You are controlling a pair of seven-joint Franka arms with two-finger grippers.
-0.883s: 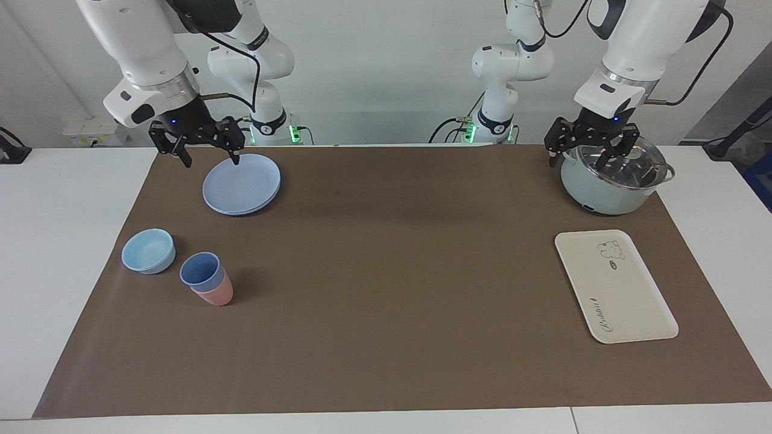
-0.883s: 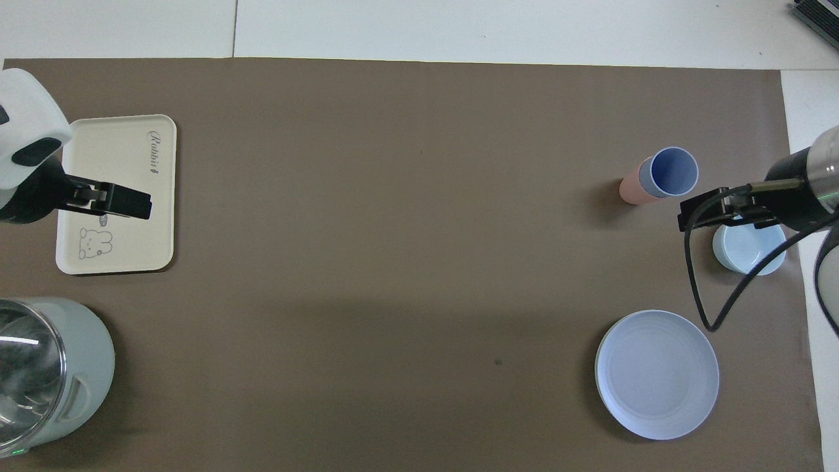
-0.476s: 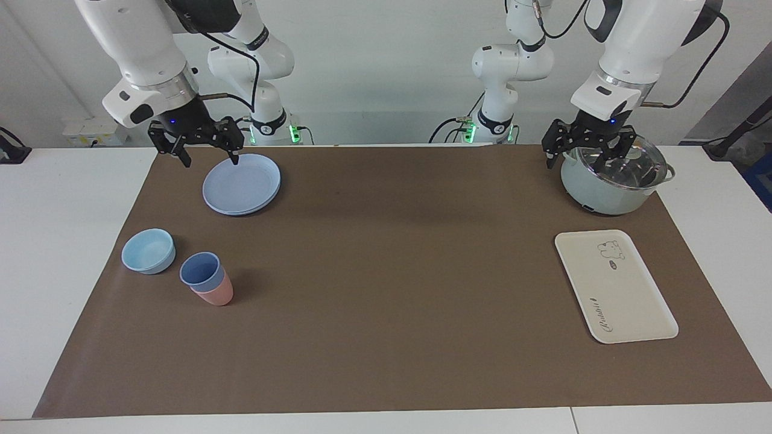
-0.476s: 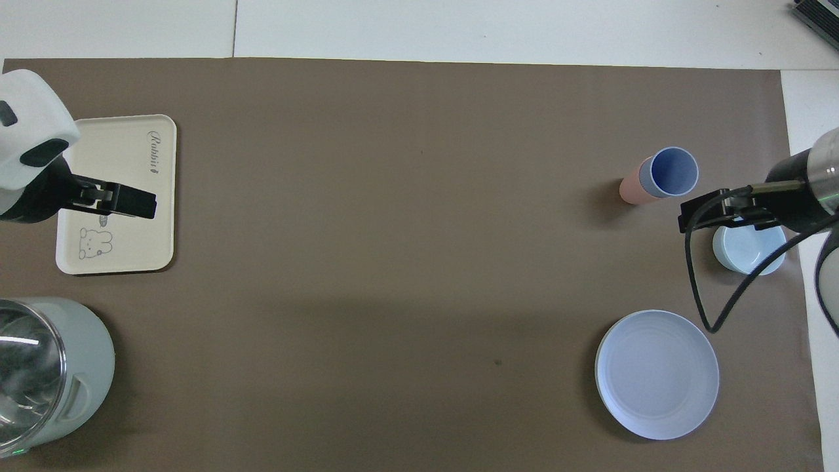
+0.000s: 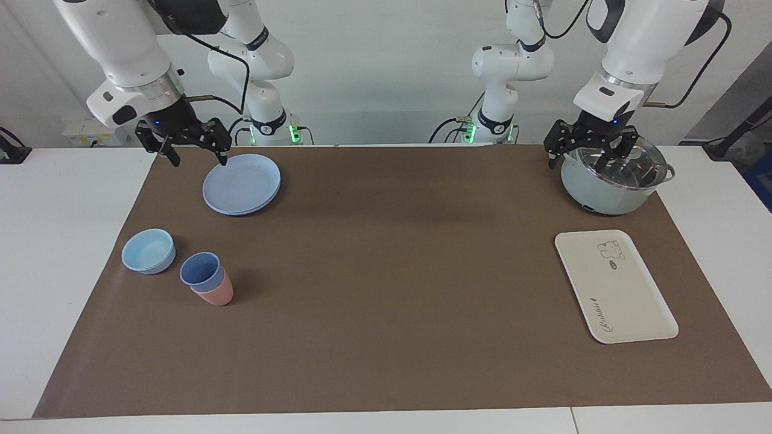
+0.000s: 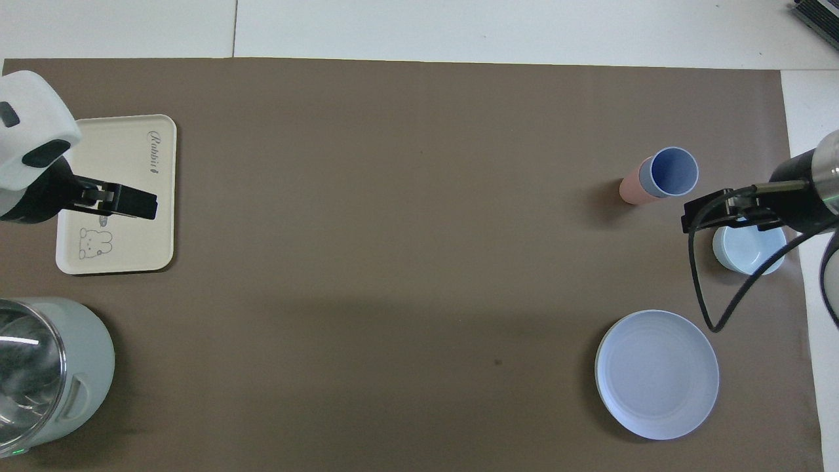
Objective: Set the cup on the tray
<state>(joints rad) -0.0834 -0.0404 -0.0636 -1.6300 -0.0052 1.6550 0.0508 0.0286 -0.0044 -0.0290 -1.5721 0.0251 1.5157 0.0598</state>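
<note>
Brown paper matting [image 5: 386, 283] [image 6: 406, 196] covers the white table [image 5: 60, 241] [image 6: 459, 26], and everything sits on it. Biggest item out there is the pale green lidded pot with a glass lid [image 5: 612, 178] [image 6: 46, 373], parked at the left arm's end, close to the robots. The left gripper [image 5: 588, 154] [image 6: 131, 203] hangs high up near the tray with its fingers spread apart, holding nothing. Farther from the robots at that same end lies the flat cream-white rectangular tray with the bear drawing and cursive lettering [image 5: 615, 289] [image 6: 141, 242], bare on top.

Over at the right arm's end, the round periwinkle-blue plate [image 5: 241, 184] [image 6: 657, 373] rests near the robots. The right gripper [image 5: 193, 150] [image 6: 721, 213] hovers up in the air near the bowl and cup, fingers parted, nothing between them. Farther out sits the squat light-blue bowl [image 5: 148, 251] [image 6: 749, 252], and just beside it the periwinkle-blue tapered plastic cup [image 5: 202, 271] [image 6: 668, 172], nested upright inside a pink cup of like size [image 5: 216, 293] [image 6: 630, 190]. That blue cup stands well apart from the tray, the whole table length between them.
</note>
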